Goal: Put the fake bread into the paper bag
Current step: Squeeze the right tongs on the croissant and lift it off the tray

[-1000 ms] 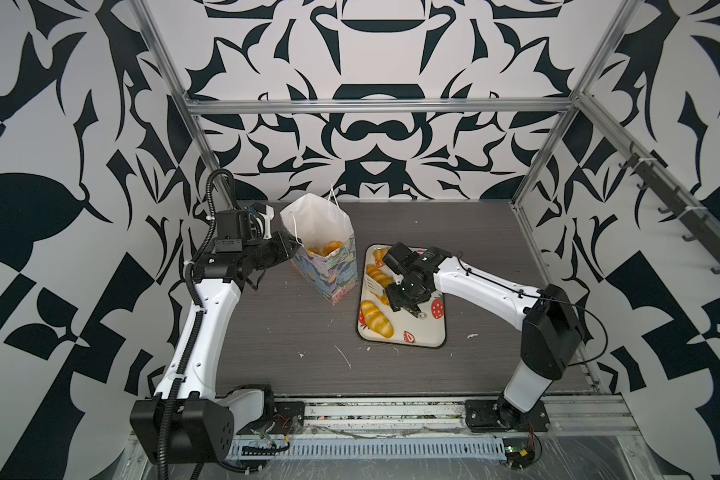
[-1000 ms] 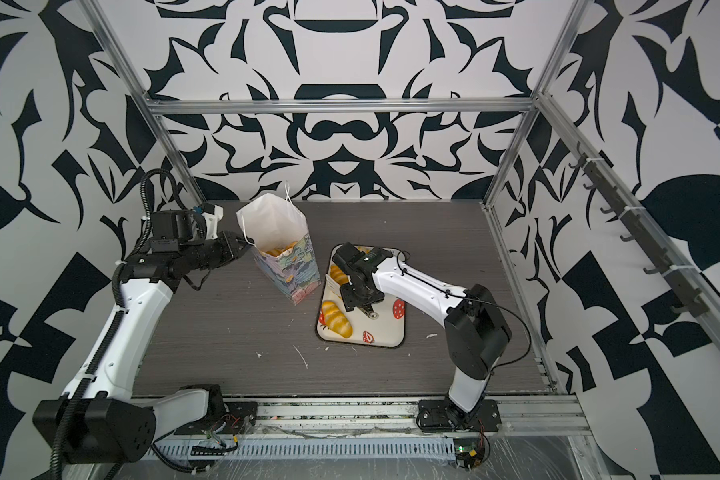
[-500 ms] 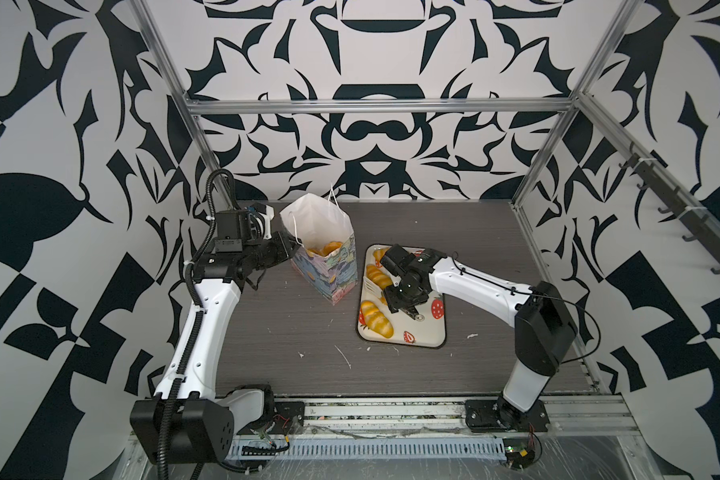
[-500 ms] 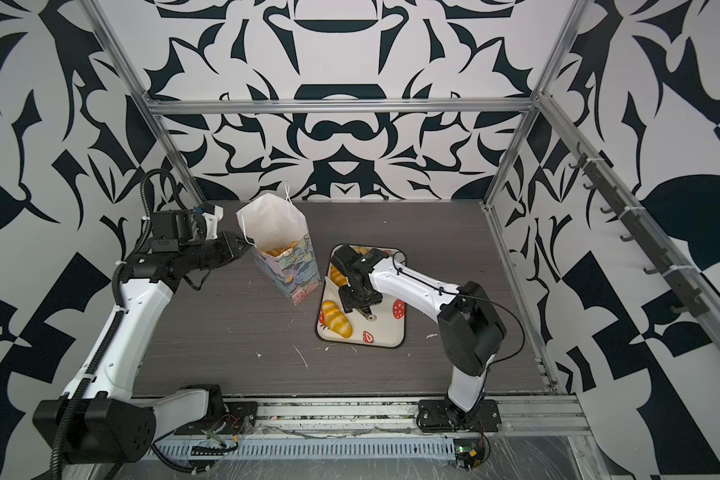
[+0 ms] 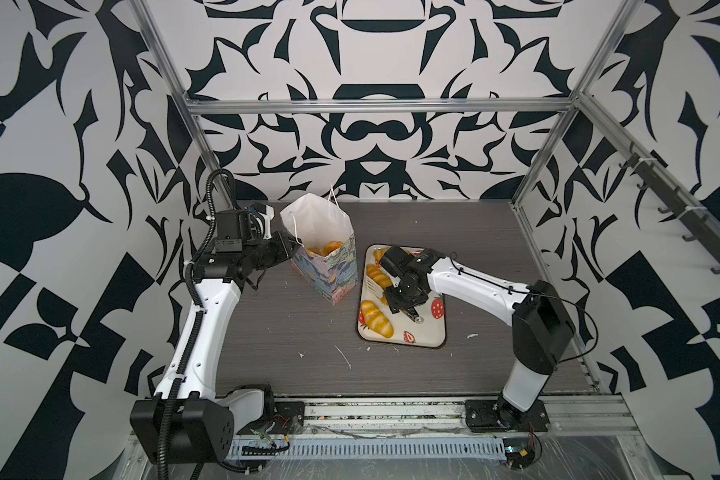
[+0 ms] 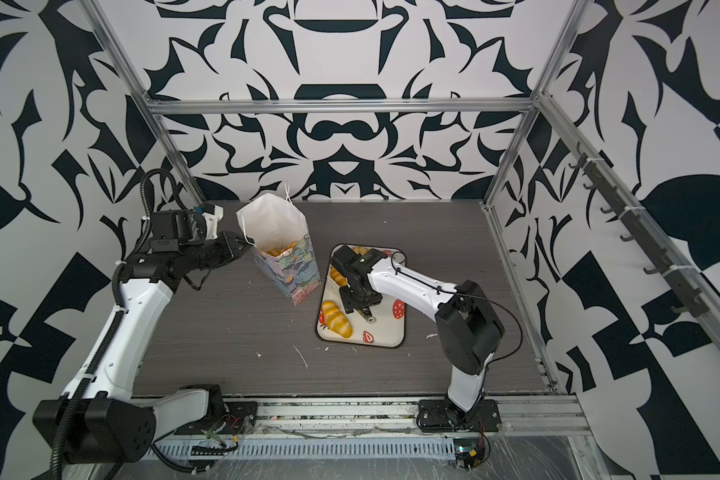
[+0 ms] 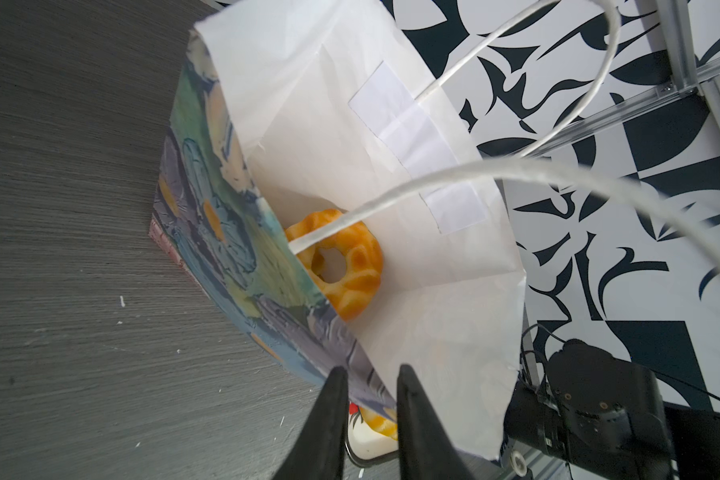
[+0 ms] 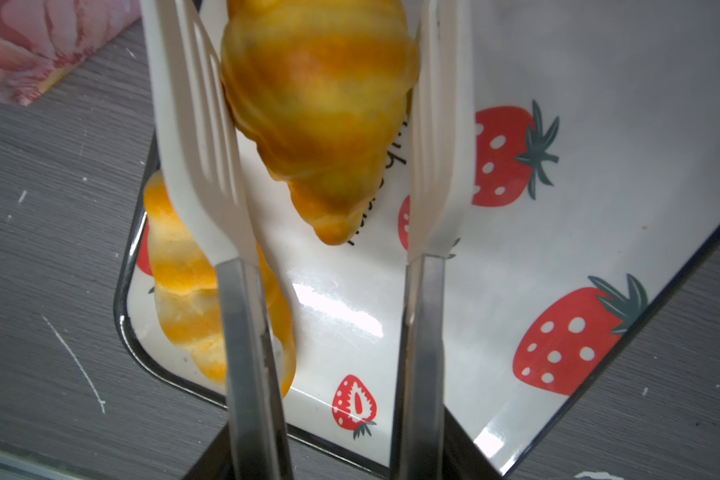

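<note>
The paper bag stands upright with its mouth wide. My left gripper is part open around its near wall. A ring doughnut lies inside, and golden bread shows in its mouth. My right gripper is shut on white-tipped metal tongs, low over the strawberry tray. A croissant sits between the tong blades, touching both. A second croissant lies at the tray's near left corner. More fake bread lies at the far end, partly hidden by the wrist.
The tray lies directly right of the bag, with a narrow gap between them. The bag's cord handles loop across its mouth. White scraps dot the grey tabletop. Patterned walls and metal posts enclose the table.
The tong blades have closed in on the croissant, and my right wrist has dropped slightly over the tray. The left arm and the bag have stayed still.
</note>
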Robot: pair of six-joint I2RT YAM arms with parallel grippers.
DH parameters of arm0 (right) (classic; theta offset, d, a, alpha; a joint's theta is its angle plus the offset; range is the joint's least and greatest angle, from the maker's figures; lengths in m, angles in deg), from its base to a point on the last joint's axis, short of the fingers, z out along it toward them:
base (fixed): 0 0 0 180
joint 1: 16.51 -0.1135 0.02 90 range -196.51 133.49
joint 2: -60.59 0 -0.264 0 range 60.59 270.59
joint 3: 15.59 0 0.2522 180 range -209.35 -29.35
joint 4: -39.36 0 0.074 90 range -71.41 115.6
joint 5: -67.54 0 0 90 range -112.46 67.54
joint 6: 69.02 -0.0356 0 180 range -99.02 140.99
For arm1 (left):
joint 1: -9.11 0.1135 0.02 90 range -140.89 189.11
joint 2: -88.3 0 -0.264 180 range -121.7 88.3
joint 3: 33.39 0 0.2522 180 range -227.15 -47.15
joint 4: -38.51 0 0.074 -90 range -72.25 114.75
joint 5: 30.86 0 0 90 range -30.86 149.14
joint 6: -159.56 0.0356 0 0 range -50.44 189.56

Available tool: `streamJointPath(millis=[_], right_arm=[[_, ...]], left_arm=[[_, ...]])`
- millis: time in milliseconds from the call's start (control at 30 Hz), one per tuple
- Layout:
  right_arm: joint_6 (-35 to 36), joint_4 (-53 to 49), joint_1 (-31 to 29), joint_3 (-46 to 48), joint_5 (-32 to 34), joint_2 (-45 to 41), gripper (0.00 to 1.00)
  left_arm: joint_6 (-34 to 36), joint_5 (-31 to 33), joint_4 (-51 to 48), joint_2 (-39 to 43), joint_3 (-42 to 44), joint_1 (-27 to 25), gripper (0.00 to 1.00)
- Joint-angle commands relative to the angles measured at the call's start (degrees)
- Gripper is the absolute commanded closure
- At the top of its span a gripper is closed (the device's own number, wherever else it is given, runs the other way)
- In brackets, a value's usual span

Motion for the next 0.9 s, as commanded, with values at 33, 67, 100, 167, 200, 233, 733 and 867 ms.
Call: streamJointPath(millis=[33, 67, 100, 167, 200, 233, 733, 867], right_arm=[[0.6, -0.6, -0.3, -1.6, 1.0, -2.5, 0.48], [0.8, -0.7, -0.3, -1.6, 1.1, -2.6, 0.49], [0.9, -0.9, -0.3, -1.8, 1.2, -2.9, 0.49], [1.1, -1.2, -0.3, -1.9, 1.8, -3.4, 0.50], [1.1, -1.4, -0.3, -1.9, 2.3, -3.7, 0.50], [1.0, -1.5, -0.3, -1.9, 3.0, -4.2, 0.50], [1.6, -2.8, 0.2, -3.1, 6.5, -9.8, 0.52], [1.8, -3.6, 0.5, -4.0, 7.0, -11.0, 0.54]], left_arm=[[0.5, 0.0, -0.6, 1.1, 1.0, -0.1, 0.75], [0.5, 0.0, -0.7, 1.0, 1.0, -0.1, 0.75], [0.5, 0.0, -0.7, 1.0, 0.9, -0.2, 0.75], [0.5, -0.1, -0.7, 1.1, 0.9, -0.2, 0.75], [0.5, -0.1, -0.7, 1.1, 0.9, -0.1, 0.75], [0.5, -0.1, -0.7, 1.1, 0.9, -0.2, 0.75], [0.5, 0.0, -0.8, 1.2, 0.8, -0.2, 0.75], [0.4, -0.1, -0.9, 1.2, 0.8, -0.2, 0.75]])
